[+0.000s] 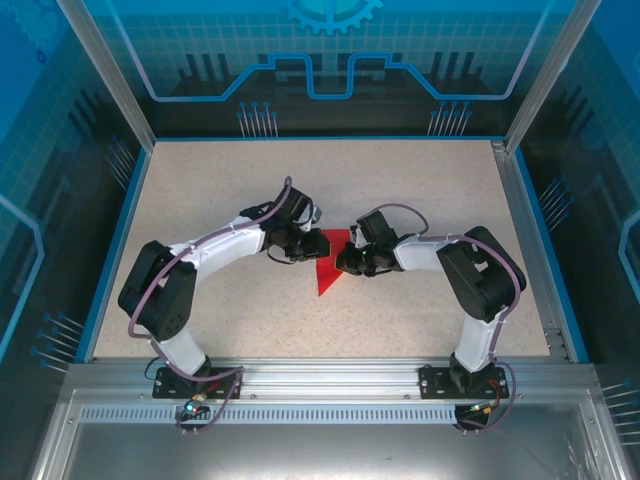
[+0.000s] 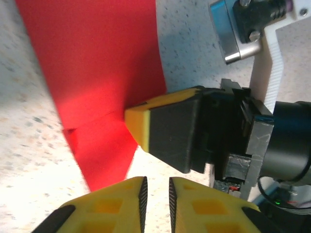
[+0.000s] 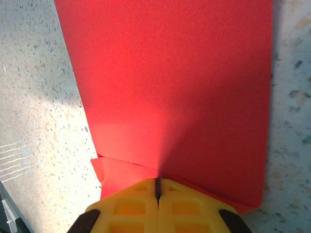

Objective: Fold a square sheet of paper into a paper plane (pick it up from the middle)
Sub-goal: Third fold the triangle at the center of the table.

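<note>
Table [image 1: 210, 190] | right claw [image 3: 158, 182] closed, touching red paper [image 3: 170, 82] | left claw [image 2: 155, 188] ajar

No text, label, brand or number is readable. The blue back panel [image 1: 420, 60] carries only a gear emblem [image 1: 332, 12] and circuit-style lines, without letters.

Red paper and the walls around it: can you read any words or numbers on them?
No readable text anywhere. The red paper is plain, the speckled table has no writing, and the blue back wall shows a gear drawing and lines, no letters.
</note>
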Controlling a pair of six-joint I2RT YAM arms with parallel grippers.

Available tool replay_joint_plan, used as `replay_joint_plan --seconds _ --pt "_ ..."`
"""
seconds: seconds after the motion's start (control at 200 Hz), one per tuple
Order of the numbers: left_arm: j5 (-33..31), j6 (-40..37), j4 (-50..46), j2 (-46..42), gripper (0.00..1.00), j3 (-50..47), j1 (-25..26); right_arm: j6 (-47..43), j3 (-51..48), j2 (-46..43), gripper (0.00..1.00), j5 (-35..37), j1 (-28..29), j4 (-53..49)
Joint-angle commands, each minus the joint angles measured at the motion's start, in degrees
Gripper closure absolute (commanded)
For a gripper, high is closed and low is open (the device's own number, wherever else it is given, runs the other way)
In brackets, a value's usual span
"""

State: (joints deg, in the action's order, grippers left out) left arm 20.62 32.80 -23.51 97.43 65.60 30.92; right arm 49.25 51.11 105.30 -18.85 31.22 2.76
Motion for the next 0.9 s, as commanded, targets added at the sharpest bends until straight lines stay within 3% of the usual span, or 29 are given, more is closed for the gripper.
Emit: replay_joint_plan --seconds 0.0,0.31,0.895 --pt "7.69 4.9 4.93 2.55 0.81 -3.2 0.1 0.02 0.65 1.31 0.98 1.89 0.62 -4.08" --pt "12.92 7.48 10.2 7.68 0.83 -5.71 0.74 0.18 0.37 1.27 0.98 2.0 0.68 -4.0" --pt "5.31 2.8 3.95 13.34 0.91 -8.85 0.82 -1.47 3.51 -3.24 0.93 1.47 0.68 -7.19"
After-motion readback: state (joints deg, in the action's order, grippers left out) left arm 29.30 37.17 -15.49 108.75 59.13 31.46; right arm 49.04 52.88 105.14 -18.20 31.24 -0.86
